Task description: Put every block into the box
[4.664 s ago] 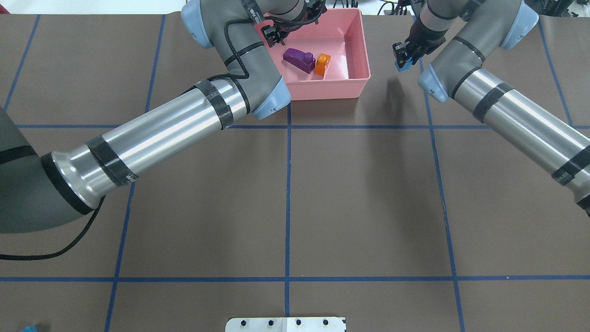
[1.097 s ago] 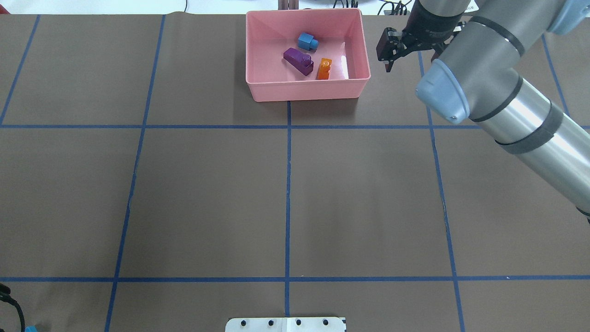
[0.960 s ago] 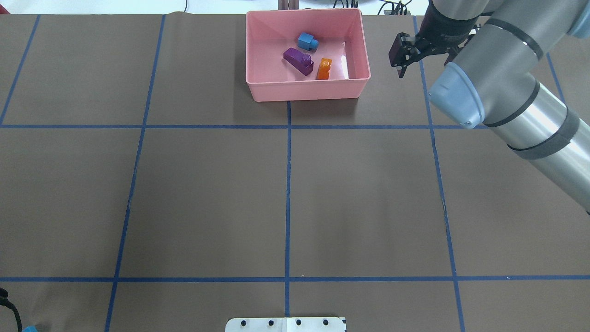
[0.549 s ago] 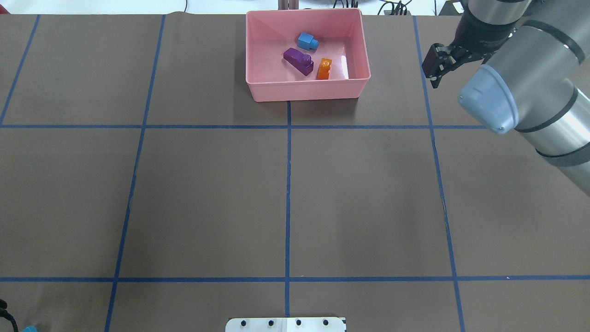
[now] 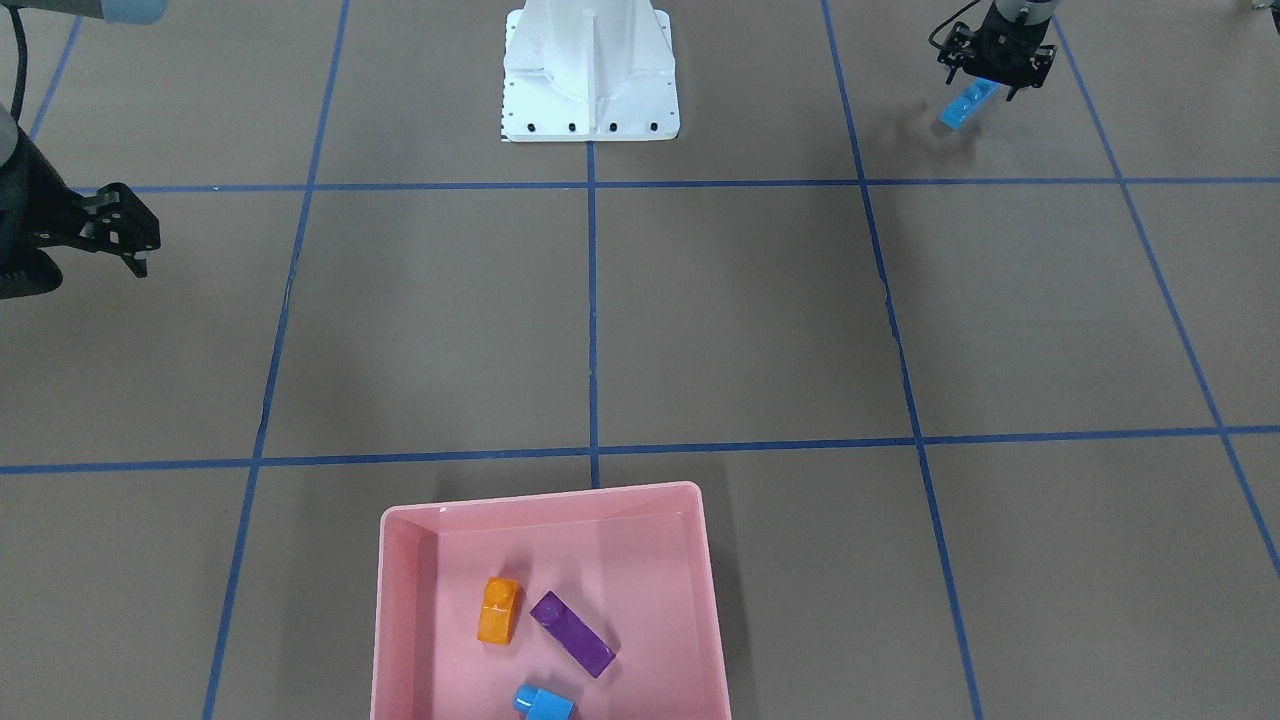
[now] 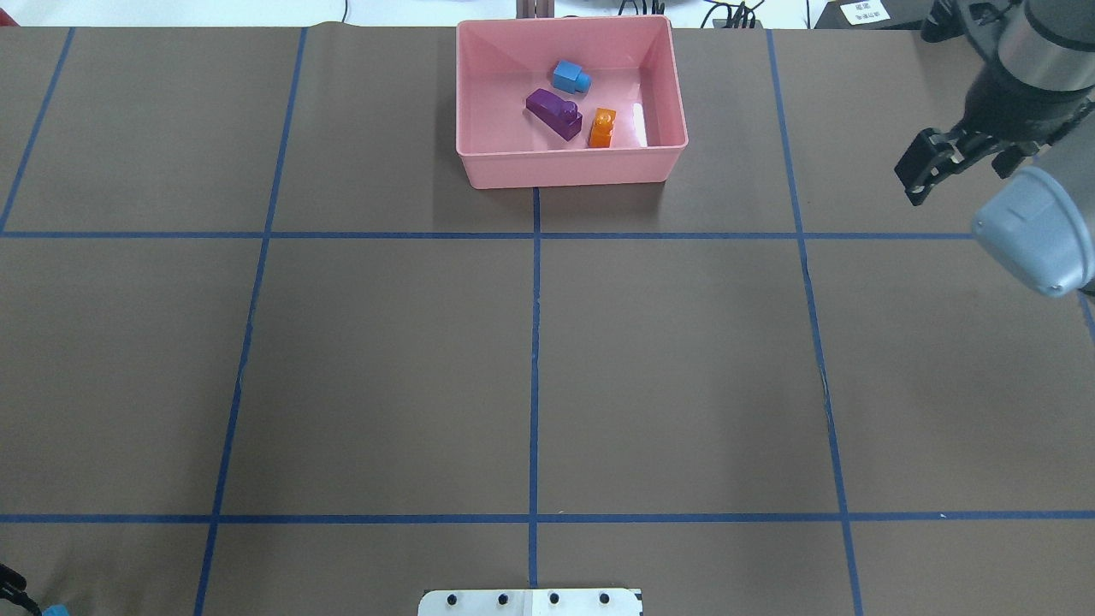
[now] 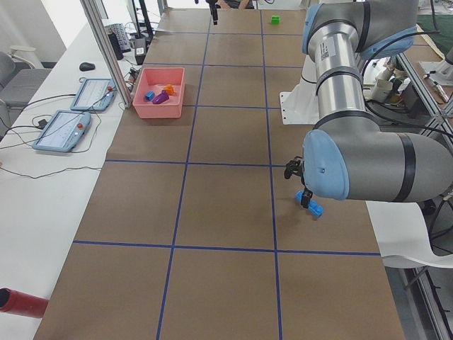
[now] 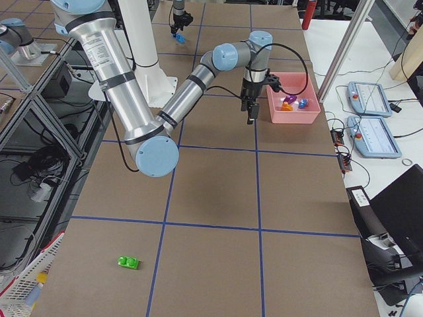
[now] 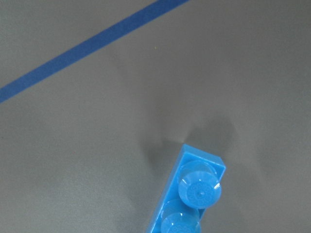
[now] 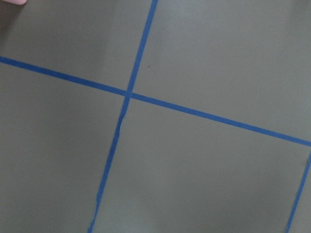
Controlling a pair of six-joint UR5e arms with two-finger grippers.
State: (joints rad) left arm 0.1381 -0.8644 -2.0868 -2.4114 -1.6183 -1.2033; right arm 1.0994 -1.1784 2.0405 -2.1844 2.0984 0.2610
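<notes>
Table (image 6: pixel 385 359): box (image 6: pixel 565 167), green block (image 8: pixel 128 263), blue block (image 5: pixel 967 104)

Silver tubes (image 8: pixel 109 66), grey joints (image 7: pixel 375 166), blue caps (image 6: pixel 1035 231), black right end effector (image 6: pixel 920 184), white base (image 5: pixel 590 70)

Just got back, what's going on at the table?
Three blocks are in the pink box: the purple block, the orange block and the small blue block. The left gripper hangs over the long blue block, which lies on the table on the robot's left; its jaws look spread. The right gripper is empty and open, off to the box's right. The green block sits alone at the table's right end.
</notes>
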